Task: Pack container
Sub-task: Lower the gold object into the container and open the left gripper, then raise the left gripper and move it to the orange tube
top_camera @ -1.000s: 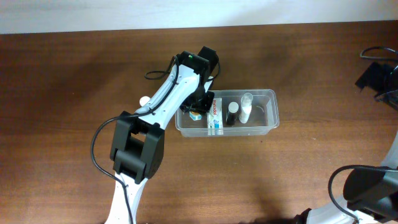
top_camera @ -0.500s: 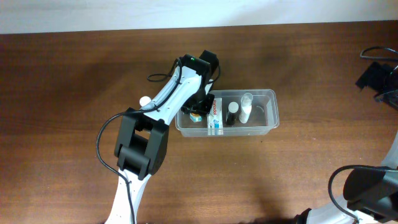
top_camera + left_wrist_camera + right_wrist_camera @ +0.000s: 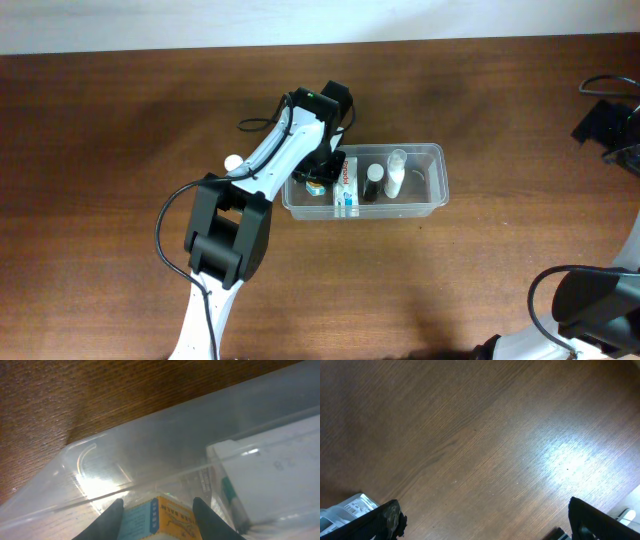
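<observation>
1. Table [image 3: 120, 150]: dark brown wood grain, filling the overhead view.

2. Left arm [image 3: 262, 165]: white links with black joints. It reaches from the near edge up to the container's left end.

3. Container [image 3: 432, 190]: a clear, translucent plastic tub. It is rectangular and shallow, with rounded corners and a raised rim. It lies just right of the table's middle, long side running left to right. The wood shows through its walls. In the left wrist view its wall [image 3: 150, 435] appears cloudy, with a bright glare near the rounded corner.

4. Contents, left to right:
- a small box [image 3: 150, 520], yellow and teal, at the left end;
- a white carton [image 3: 347, 185] with teal print, lying across the tub;
- a white-capped dark bottle [image 3: 373, 183];
- a white bottle [image 3: 396, 172].
The right end of the tub holds nothing that can be made out.

5. Left gripper [image 3: 157, 510]: lowered inside the tub's left end, its fingers narrowed and pinching the small box between them.

6. Right gripper [image 3: 482, 510]: fingers spread wide over bare wood, holding nothing, well apart from the container.
</observation>
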### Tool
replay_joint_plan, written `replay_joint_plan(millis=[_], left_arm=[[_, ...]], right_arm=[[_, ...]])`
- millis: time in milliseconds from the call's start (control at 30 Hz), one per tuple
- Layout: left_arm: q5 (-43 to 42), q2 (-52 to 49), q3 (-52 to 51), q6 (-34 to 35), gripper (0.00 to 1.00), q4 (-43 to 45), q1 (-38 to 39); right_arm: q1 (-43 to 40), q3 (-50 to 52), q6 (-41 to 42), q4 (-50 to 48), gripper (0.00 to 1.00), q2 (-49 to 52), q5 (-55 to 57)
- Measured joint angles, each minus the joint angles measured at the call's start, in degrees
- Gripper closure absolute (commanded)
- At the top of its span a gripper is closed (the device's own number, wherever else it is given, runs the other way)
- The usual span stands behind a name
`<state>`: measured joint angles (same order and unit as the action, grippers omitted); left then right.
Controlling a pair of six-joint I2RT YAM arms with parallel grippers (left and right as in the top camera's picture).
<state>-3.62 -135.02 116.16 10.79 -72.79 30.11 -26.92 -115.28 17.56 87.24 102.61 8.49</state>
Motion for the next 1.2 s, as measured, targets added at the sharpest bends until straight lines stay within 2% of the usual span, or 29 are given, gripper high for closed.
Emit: replay_joint_plan(millis=[67,567,700,900,1000,1200], left_arm=[[0.00,-0.02,0.00,0.20,0.49,0.00,0.00],[0.17,-0.02,0.00,0.46,0.48,-0.13,0.00],[0.17,-0.02,1.42,0.46,0.47,-2.43,-0.28],[0.17,-0.39,12.24,0.46,0.46,-11.13,-2.43],[0.20,-0.39,19.65,0.46,0.43,-15.10,-3.78],[0.20,-0.42,34.73,0.35,0.41,-22.21,-6.34]], right_arm=[[0.00,0.00,0.00,0.00,0.02,0.00,0.00],[0.00,0.00,-0.02,0.00,0.02,0.00,0.00],[0.00,0.00,0.00,0.00,0.02,0.00,0.00],[0.00,0.00,-0.02,0.00,0.02,0.00,0.00],[0.00,0.00,0.02,0.00,0.02,0.00,0.00],[0.00,0.00,0.02,0.02,0.02,0.00,0.00]])
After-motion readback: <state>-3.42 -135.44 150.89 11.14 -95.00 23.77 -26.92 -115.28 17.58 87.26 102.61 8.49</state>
